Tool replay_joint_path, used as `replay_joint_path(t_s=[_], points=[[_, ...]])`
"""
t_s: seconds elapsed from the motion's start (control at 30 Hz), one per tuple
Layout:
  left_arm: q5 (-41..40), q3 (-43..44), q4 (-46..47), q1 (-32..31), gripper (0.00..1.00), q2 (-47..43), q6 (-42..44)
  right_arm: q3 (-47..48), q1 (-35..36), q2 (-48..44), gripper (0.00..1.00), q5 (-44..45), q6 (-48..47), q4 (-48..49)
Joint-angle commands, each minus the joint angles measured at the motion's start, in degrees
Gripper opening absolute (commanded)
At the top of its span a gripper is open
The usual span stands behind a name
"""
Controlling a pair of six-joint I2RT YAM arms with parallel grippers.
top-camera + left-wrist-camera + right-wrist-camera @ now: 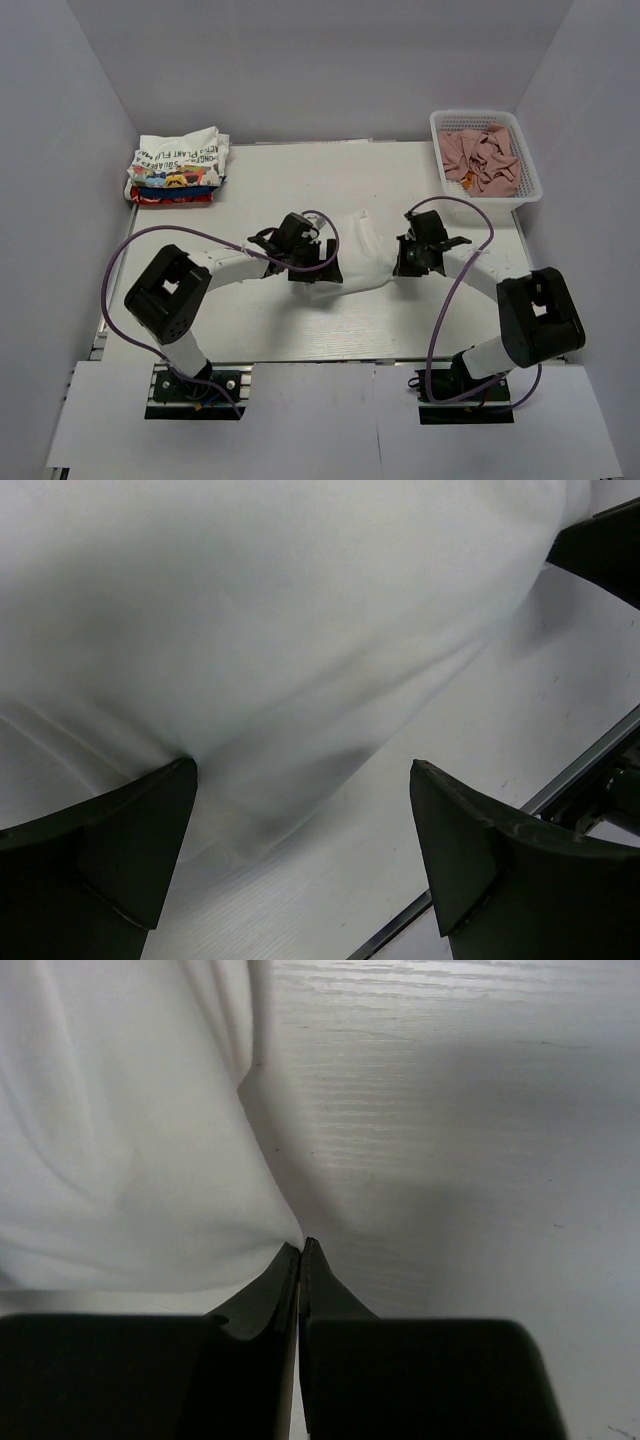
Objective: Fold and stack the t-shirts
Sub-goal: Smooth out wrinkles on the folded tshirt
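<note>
Top view: white t-shirt (pixel 352 250) lying rumpled mid-bench (pixel 300 190), set between both arms so each can take one side for a fold. Left end effector (pixel 312 268) at the shirt's left edge, right end effector (pixel 410 262) at its right edge. Both arms reaching fwd and inward, elbows out, wrists angled down to the cloth. Finished stack of folded t-shirts (pixel 178 168) parked at far left corner, well apart, prob. to keep the work area free. Basket (pixel 532 185) w/ pinkish cloths (pixel 482 158) at far right, not part of the job. Left wrist view: fingers (pixel 150 850) spread wide, left end effector (pixel 300 825) low over the shirt's (pixel 280 610) near edge, left finger touching the cloth, right finger over bare bench (pixel 520 710); nothing gripped, prob. lined up to close on the hem. Right wrist view: right end effector (pixel 300 1252) w/ tips pressed together right at the corner of the shirt (pixel 120 1140), creases running into the tips, so corner seemingly nipped between them, about to be let go. Bare bench (pixel 460 1110) beyond to the right.
</note>
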Motion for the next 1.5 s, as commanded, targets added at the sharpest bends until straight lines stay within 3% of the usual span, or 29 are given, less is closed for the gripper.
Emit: replay_joint_path(t_s=[0.0,0.07,0.1,0.17,0.2,0.4,0.47,0.57,0.63,0.77,0.93,1.27,1.47], points=[[-8.9,-3.9,-10.4,1.0,1.00,5.2,2.8,2.6,-1.7,2.0,0.00,11.1,1.5,-8.2],[-8.9,-3.9,-10.4,1.0,1.00,5.2,2.8,1.4,-1.6,0.2,0.01,7.8,-0.1,-5.2],[-8.9,-3.3,-10.4,1.0,1.00,4.7,2.8,0.7,-1.5,-0.4,0.12,6.0,-0.7,-4.2],[-8.9,-2.6,-10.4,1.0,1.00,4.1,2.8,0.6,-1.5,-2.3,0.16,4.0,-1.8,-3.4],[-9.8,-1.9,-10.4,0.4,1.00,4.1,3.3,0.7,-1.5,-3.3,0.26,1.6,-3.2,-3.2],[-11.0,4.6,-12.2,-0.1,1.00,-3.3,3.9,5.5,-1.5,-9.7,0.50,-8.7,-6.0,-3.4],[-11.7,5.8,-10.7,-0.1,1.00,-5.7,4.4,7.7,-1.3,-10.4,0.90,-11.8,-6.2,-1.3],[-10.9,6.6,-7.2,1.2,1.00,-8.0,4.4,9.2,-1.2,-8.9,0.90,-19.2,-3.6,3.2],[-15.0,10.0,-7.8,1.2,1.00,-7.0,4.4,9.9,-1.1,-6.0,0.90,-21.3,-0.2,7.6],[-18.2,16.3,-9.0,1.8,1.00,-1.6,3.9,9.3,-0.9,-1.1,0.90,-31.1,5.1,19.2],[-17.8,23.1,-8.3,4.6,1.00,10.0,3.4,9.1,-0.6,8.9,0.90,-36.5,9.9,27.6],[-18.9,24.8,-7.9,7.8,1.00,16.8,2.0,8.2,-1.6,21.2,0.90,-32.9,10.0,28.6],[-16.4,25.8,-7.4,8.4,1.00,14.2,4.2,11.0,-1.3,18.9,0.90,-33.8,6.6,25.3]])
